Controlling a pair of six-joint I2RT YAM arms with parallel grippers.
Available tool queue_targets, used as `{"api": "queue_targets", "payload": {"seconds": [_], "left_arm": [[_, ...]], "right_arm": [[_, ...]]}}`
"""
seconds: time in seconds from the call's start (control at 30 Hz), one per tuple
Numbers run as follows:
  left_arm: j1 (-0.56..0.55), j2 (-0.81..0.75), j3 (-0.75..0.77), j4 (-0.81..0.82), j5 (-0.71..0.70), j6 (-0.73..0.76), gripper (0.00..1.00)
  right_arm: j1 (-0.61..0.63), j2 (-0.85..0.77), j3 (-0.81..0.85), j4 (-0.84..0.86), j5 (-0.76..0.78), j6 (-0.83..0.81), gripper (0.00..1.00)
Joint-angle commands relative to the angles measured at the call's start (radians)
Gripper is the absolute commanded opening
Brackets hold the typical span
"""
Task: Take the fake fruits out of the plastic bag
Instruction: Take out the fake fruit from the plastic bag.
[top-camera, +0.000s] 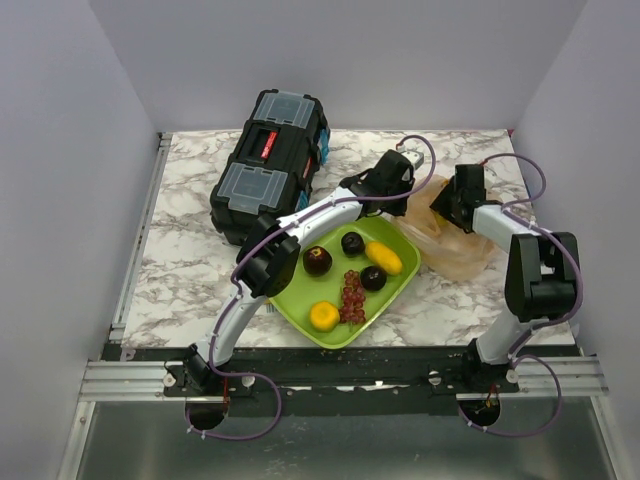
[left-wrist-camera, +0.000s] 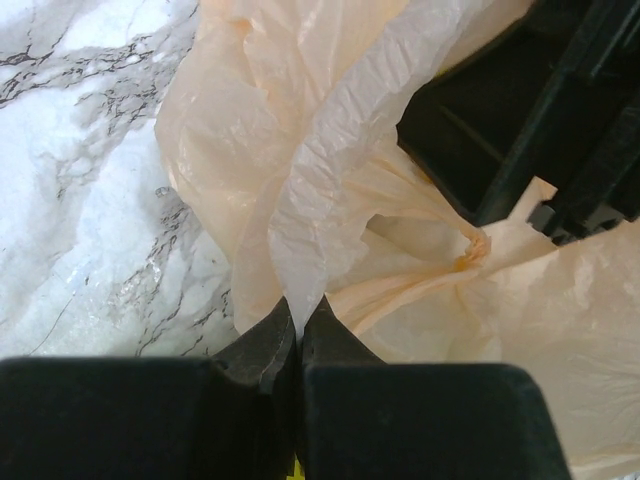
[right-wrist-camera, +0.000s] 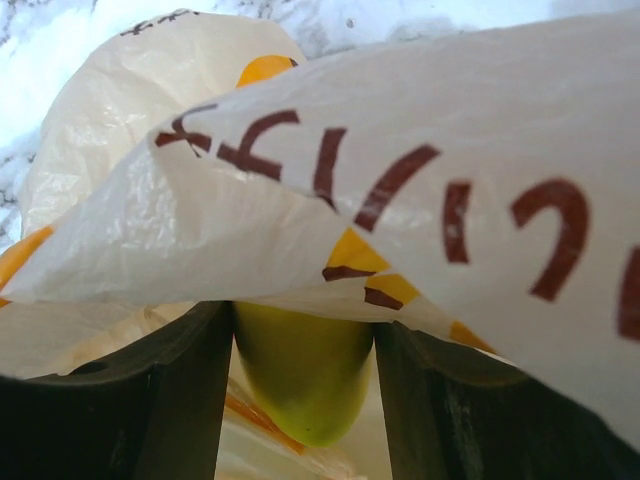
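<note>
The peach-orange plastic bag (top-camera: 452, 245) lies crumpled to the right of the green tray. My left gripper (top-camera: 412, 196) is shut on a raised fold of the bag (left-wrist-camera: 310, 190); its jaws meet on the film (left-wrist-camera: 298, 312). My right gripper (top-camera: 447, 212) reaches into the bag. In the right wrist view its fingers (right-wrist-camera: 180, 390) are closed on a yellow-green oval fruit (right-wrist-camera: 305, 385) under a bag flap with maroon print (right-wrist-camera: 400, 190). On the tray lie three maroon round fruits (top-camera: 317, 261), a yellow oval one (top-camera: 383, 257), a grape bunch (top-camera: 353, 297) and an orange one (top-camera: 323, 316).
The lime-green tray (top-camera: 398, 284) sits at centre front. A black toolbox (top-camera: 270, 165) stands at the back left, close behind my left arm. The marble table's right edge runs just beyond the bag. My right gripper's black body (left-wrist-camera: 540, 110) shows in the left wrist view.
</note>
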Motion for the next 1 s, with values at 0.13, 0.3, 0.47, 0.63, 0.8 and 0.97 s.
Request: {"api": "queue_targets", "payload": {"seconds": [0.13, 0.3, 0.47, 0.63, 0.8, 0.97], "left_arm": [[0.004, -0.032, -0.013, 0.013, -0.011, -0.009, 0.00], [0.004, -0.032, -0.023, 0.018, -0.009, -0.007, 0.00], [0.003, -0.032, -0.029, 0.021, 0.009, -0.010, 0.00], [0.003, -0.031, -0.034, 0.023, 0.014, -0.006, 0.00], [0.003, -0.029, -0.034, 0.023, 0.015, -0.004, 0.00], [0.003, -0.026, -0.023, 0.020, 0.021, -0.006, 0.00]], "right_arm": [[-0.002, -0.117, -0.045, -0.111, 0.030, -0.080, 0.67], [-0.002, -0.089, -0.066, -0.069, 0.064, -0.097, 0.77], [-0.002, -0.030, -0.057, -0.015, 0.062, -0.108, 0.76], [-0.002, 0.024, -0.053, 0.061, 0.055, -0.141, 0.72], [-0.002, 0.042, -0.053, 0.099, 0.045, -0.154, 0.73], [-0.002, 0.002, -0.050, 0.030, 0.070, -0.133, 0.30]]}}
